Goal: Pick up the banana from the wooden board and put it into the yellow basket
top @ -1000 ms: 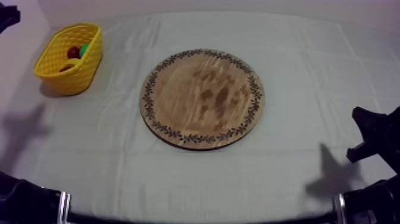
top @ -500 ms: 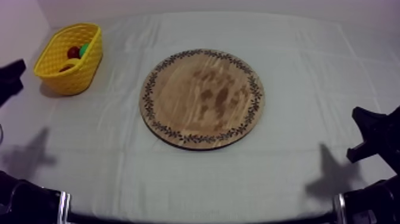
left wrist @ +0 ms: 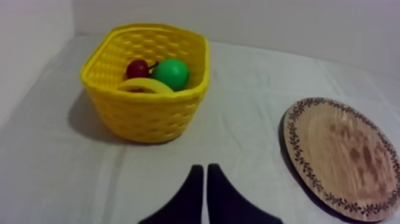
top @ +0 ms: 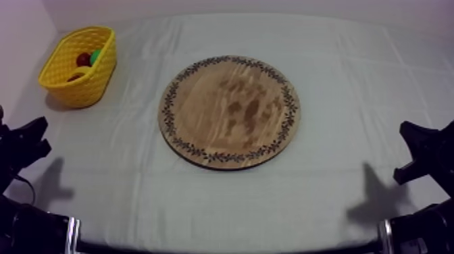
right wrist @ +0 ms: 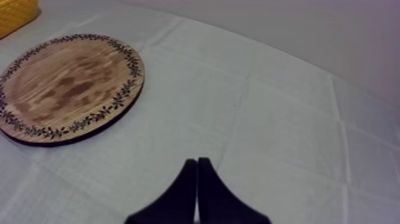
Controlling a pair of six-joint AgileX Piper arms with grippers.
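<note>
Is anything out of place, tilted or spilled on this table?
Nothing stands out. The wooden board lies flat and bare; the yellow basket stands upright, holding the banana, a small red fruit and a green fruit.

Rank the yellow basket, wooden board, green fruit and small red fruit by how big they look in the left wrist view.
1. Yellow basket and wooden board: alike; the board runs past the picture's edge, so unranked.
2. Green fruit.
3. Small red fruit.

yellow basket (top: 82, 91); brown board (top: 230, 111), dark leafy rim (top: 223, 157); grey-white cloth (top: 344, 67)
</note>
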